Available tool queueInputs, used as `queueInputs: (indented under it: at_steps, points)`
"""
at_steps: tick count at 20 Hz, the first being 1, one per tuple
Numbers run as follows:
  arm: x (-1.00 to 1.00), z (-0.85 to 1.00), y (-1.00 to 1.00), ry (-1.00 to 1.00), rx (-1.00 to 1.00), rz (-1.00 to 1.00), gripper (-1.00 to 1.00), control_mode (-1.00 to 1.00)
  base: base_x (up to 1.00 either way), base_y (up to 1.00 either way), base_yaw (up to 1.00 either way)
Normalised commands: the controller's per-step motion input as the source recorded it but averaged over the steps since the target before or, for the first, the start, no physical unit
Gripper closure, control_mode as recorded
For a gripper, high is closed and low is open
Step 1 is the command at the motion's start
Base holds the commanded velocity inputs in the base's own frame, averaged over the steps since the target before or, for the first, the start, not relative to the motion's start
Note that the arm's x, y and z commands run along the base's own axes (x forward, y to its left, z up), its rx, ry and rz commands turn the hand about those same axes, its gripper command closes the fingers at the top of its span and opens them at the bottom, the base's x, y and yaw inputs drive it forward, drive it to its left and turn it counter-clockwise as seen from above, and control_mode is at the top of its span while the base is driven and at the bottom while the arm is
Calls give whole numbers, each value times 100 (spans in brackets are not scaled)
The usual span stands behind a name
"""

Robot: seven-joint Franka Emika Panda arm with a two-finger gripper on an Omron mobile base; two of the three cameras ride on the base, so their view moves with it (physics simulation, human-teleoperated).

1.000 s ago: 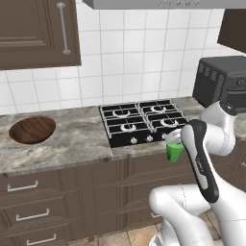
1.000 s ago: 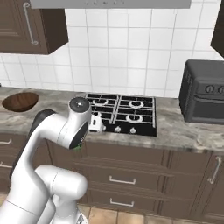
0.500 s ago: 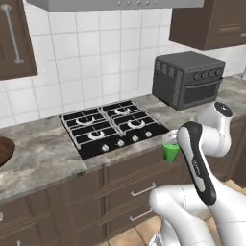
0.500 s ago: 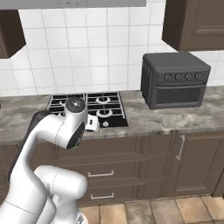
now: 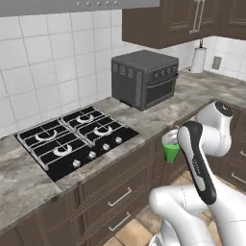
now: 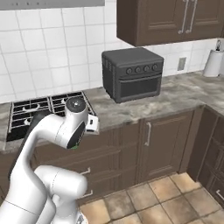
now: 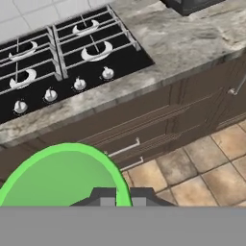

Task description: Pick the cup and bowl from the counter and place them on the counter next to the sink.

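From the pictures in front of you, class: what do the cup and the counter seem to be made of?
The cup, carried at the hand, looks like plastic: uniform bright green, smooth, thin rim. The counter looks like polished stone, with mottled grey-beige speckling; a stone-look laminate cannot be ruled out.

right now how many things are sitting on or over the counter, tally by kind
toaster oven: 1
gas stovetop: 1
paper towel roll: 1
total: 3
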Motion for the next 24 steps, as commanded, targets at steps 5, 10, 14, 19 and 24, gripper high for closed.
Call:
queueInputs:
  at_steps: [5,10,14,19,24]
  points:
    - [0,0,0,0,0,0,100,100,20,-3,-47]
    - [0,0,0,0,0,0,100,100,17,-1,-46]
    - [0,0,0,0,0,0,100,100,16,0,-47]
    - [0,0,0,0,0,0,100,100,10,-4,-48]
    - [0,0,0,0,0,0,100,100,11,-4,-50]
